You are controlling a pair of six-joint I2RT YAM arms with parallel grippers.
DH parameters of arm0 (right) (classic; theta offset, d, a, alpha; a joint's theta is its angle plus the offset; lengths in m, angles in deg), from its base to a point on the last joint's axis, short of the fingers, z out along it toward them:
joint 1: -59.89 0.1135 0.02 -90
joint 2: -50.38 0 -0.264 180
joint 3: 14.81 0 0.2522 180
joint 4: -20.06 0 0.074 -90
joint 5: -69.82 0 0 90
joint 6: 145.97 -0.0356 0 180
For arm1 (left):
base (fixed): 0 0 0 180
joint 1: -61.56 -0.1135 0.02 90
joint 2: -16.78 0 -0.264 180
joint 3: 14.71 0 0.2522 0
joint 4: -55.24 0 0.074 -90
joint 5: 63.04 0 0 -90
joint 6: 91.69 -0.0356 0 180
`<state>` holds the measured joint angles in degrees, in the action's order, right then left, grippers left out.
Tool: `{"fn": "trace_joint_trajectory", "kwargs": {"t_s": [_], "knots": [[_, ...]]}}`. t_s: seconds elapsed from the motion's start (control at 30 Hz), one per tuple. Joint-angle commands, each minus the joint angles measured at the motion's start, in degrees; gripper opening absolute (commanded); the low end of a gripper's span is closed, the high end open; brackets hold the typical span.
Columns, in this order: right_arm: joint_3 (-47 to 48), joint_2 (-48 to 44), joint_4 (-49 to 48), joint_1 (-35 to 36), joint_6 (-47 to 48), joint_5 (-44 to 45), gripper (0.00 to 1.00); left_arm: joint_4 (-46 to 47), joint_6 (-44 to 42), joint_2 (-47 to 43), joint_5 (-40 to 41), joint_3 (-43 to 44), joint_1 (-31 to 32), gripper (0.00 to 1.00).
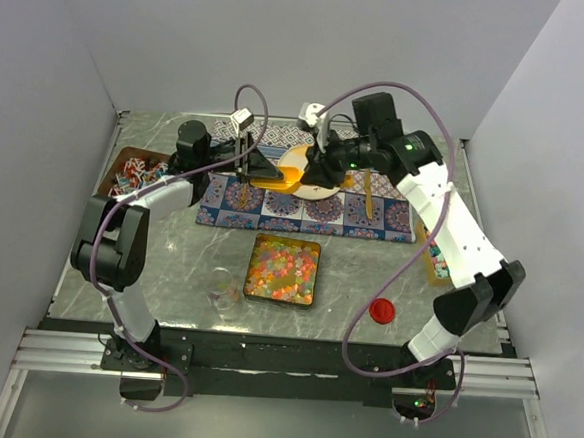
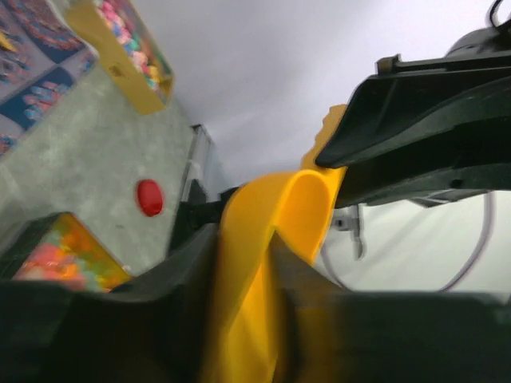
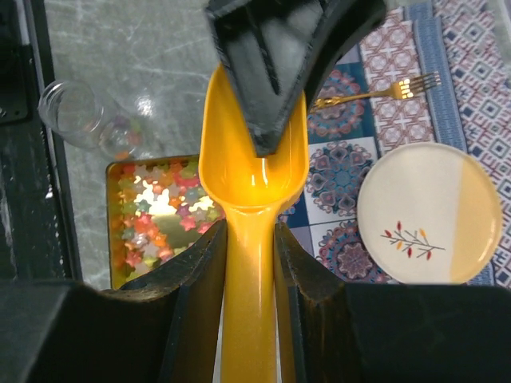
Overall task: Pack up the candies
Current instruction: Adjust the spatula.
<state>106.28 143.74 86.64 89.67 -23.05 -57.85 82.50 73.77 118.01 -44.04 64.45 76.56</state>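
Top external view: the candies (image 1: pixel 283 266) lie in a square tin (image 1: pixel 315 278) on the grey desk (image 1: pixel 184 262), down below both end effectors and well apart from them. The right end effector (image 3: pixel 251 239) grips a yellow scoop (image 3: pixel 251 167) by its handle. The left end effector (image 2: pixel 243 251) pinches the scoop's bowl. A patterned mat (image 1: pixel 372 217) lies behind the tin. White walls (image 1: pixel 285 38) stand around the desk.

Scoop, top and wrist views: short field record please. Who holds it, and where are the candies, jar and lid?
scoop: yellow, held above the mat
right gripper: shut on the handle
left gripper: shut on the bowl end
candies: in the open tin, nearer the bases than the mat
jar: clear, left of the tin
lid: red, right of the tin
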Motion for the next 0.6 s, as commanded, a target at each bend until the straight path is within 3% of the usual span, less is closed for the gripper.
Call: {"fn": "trace_joint_trajectory", "kwargs": {"t_s": [0.0, 0.03, 0.2, 0.23, 0.27, 0.33, 0.57], "knots": [[3.7, 2.7, -2.4, 1.3, 1.8, -1.3, 0.0, 2.0, -2.2, -1.0, -2.8, 1.8, 0.5, 0.15], [3.2, 2.5, -2.9, 1.4, 2.3, -1.2, 0.0, 0.7, -3.2, -1.3, -2.8, 1.8, 0.5, 0.03], [-2.8, -0.4, -2.8, 1.3, 5.2, -1.4, 0.01, 1.6, -3.1, -2.5, -3.5, 0.3, 0.2, 0.01], [-3.4, -1.0, -2.3, 1.4, 6.7, -2.0, 0.09, 1.7, -3.1, -2.5, -3.5, 0.3, 0.2, 0.01], [-4.1, -1.2, -2.2, 1.3, 6.5, -1.9, 0.31, 1.6, -3.2, -2.5, -3.5, 0.4, 0.3, 0.01], [-6.9, -2.5, -3.8, 1.4, 5.3, -0.7, 0.44, 2.0, -3.1, -2.4, -3.6, 0.5, 0.1, 0.01], [-9.9, -3.0, -2.7, 1.4, 7.2, 1.5, 0.48, 1.7, -3.1, -1.9, -3.4, 1.0, 0.1, 0.01]]}}
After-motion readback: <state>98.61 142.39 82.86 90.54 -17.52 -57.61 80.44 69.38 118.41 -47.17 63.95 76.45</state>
